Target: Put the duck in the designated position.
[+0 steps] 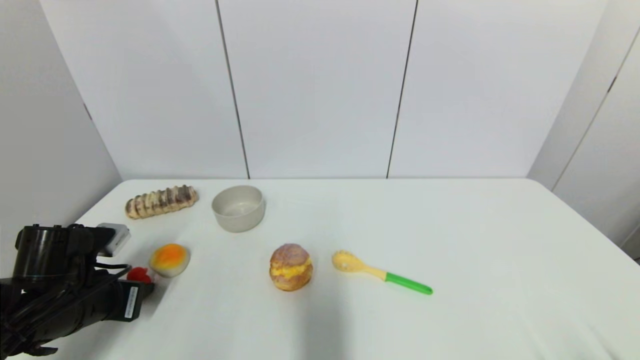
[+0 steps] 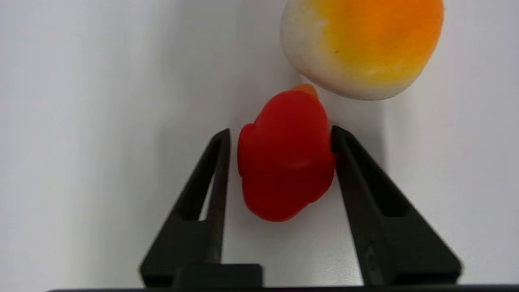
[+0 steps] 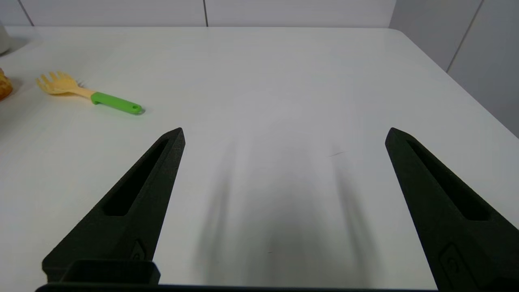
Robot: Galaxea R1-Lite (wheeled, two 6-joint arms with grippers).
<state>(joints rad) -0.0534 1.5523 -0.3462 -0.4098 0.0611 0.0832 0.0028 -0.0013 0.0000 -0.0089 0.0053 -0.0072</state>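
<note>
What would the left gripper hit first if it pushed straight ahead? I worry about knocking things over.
The left gripper has the duck between its fingers already. Straight beyond the duck lies the orange-topped bun, very close, so it would likely be bumped next.

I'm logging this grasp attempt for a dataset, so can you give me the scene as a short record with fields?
target: duck, red, on the table
left hand: low at the table's left side, one finger on each side of the duck; one finger touches it, a slim gap shows at the other
right hand: open, over bare table, idle
nearest neighbour: orange-topped bun, just beyond the duck's beak
other items: cream puff, bowl, striped bread roll, green-handled spork
</note>
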